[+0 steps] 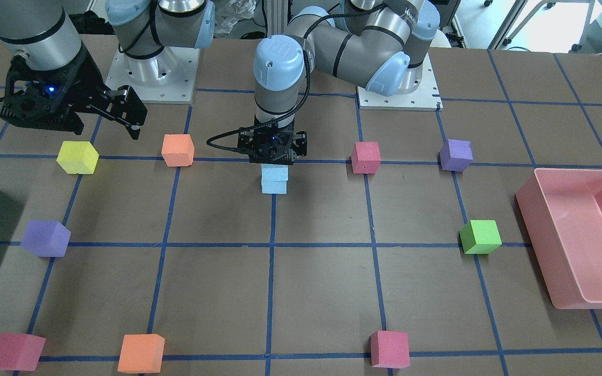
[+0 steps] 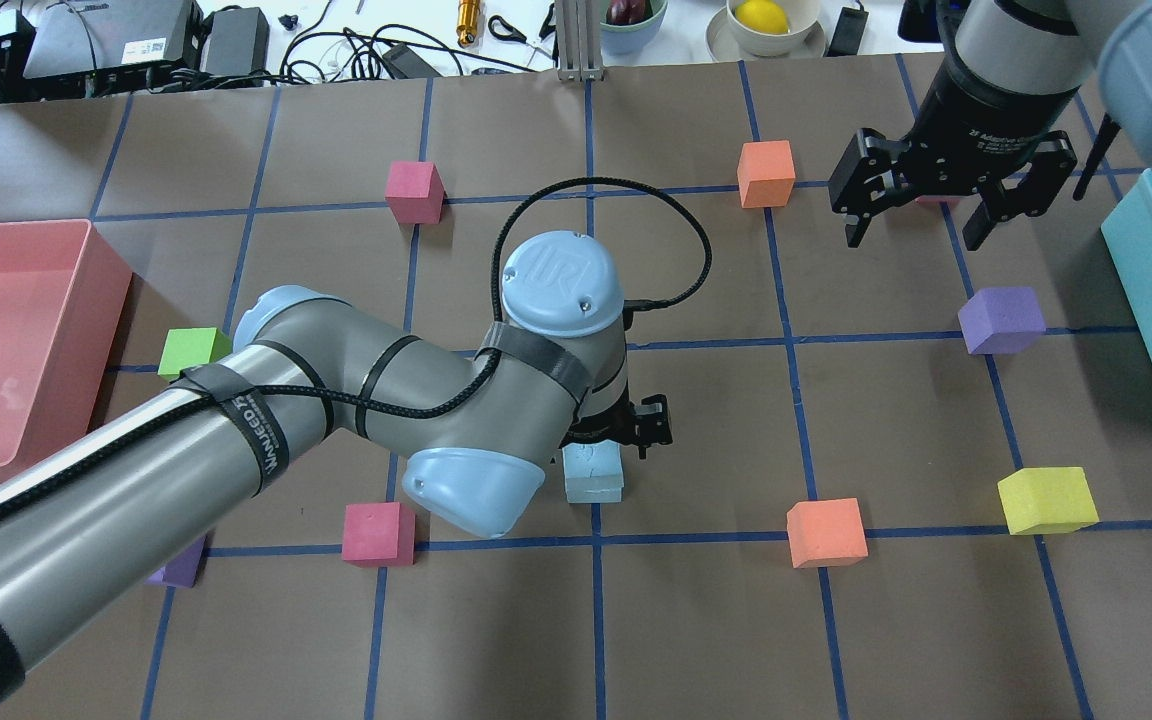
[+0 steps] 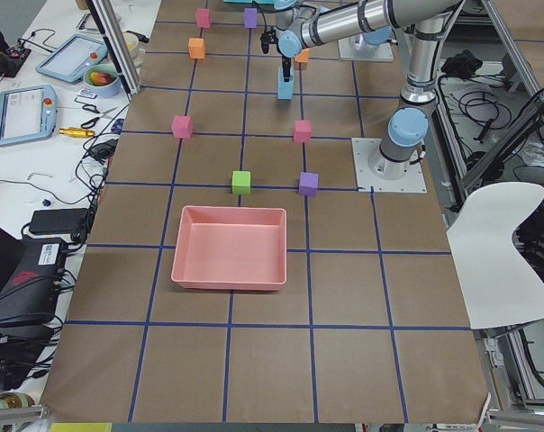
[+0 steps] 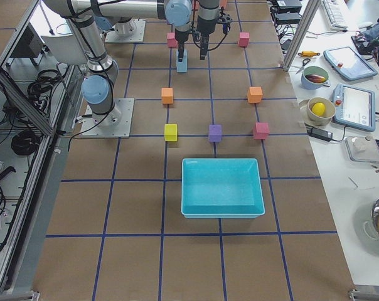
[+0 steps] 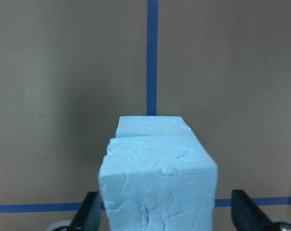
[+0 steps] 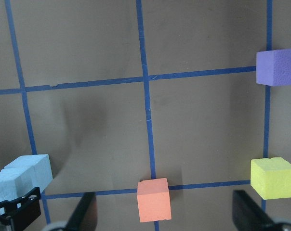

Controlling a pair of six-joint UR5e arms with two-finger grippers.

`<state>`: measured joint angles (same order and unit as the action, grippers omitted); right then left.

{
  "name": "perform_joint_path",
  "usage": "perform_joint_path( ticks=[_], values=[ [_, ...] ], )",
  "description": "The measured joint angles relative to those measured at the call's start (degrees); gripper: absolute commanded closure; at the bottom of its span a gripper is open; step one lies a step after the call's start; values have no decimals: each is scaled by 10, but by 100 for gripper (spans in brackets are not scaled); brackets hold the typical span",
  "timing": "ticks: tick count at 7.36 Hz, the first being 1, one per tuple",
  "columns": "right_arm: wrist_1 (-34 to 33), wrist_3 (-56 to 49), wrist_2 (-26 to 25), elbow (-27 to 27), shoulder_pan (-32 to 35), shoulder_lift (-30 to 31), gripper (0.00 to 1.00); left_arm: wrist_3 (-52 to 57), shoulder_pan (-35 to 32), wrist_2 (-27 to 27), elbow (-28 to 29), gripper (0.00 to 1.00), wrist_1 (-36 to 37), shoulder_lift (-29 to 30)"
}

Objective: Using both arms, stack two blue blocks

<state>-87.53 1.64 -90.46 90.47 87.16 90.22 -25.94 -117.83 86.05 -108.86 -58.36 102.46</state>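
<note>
The left tool (image 1: 273, 156) has its jaws spread, straddling the upper blue block (image 1: 275, 173). The left wrist view shows one finger (image 5: 246, 211) clear of the block face and the other just beside it. The upper blue block sits, slightly offset, on the lower blue block (image 1: 274, 188), at the centre of the bench (image 1: 322, 292) on a tape line (image 1: 271, 230). The right tool (image 2: 914, 232) has its jaws wide apart, empty, well apart from the stack. The overhead view hides most of the left tool behind its arm (image 2: 336, 390).

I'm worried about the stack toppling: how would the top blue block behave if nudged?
Probably light and squashy: the top blue block has pitted, cracked faces that look like foam. It seems to sit slightly offset on the lower blue block, so a nudge might slide or tip it off. Flat sides: rolling seems unlikely.
</note>
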Motion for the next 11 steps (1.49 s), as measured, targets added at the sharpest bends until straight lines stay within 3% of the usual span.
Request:
perform_joint_path(
  ticks=[2, 4, 6, 8, 11],
  values=[
    [1, 0, -6, 0, 0, 1, 0, 99, 67, -8, 66, 0, -58, -46],
    [1, -1, -6, 0, 0, 1, 0, 211, 204, -37, 173, 0, -231, -90],
    [1, -1, -7, 0, 0, 1, 0, 309, 323, -38, 237, 0, -363, -124],
    [1, -2, -5, 1, 0, 1, 0, 321, 354, -2, 244, 0, -393, -136],
    [9, -7, 1, 3, 1, 8, 0, 294, 357, 35, 243, 0, -362, -126]
  ],
)
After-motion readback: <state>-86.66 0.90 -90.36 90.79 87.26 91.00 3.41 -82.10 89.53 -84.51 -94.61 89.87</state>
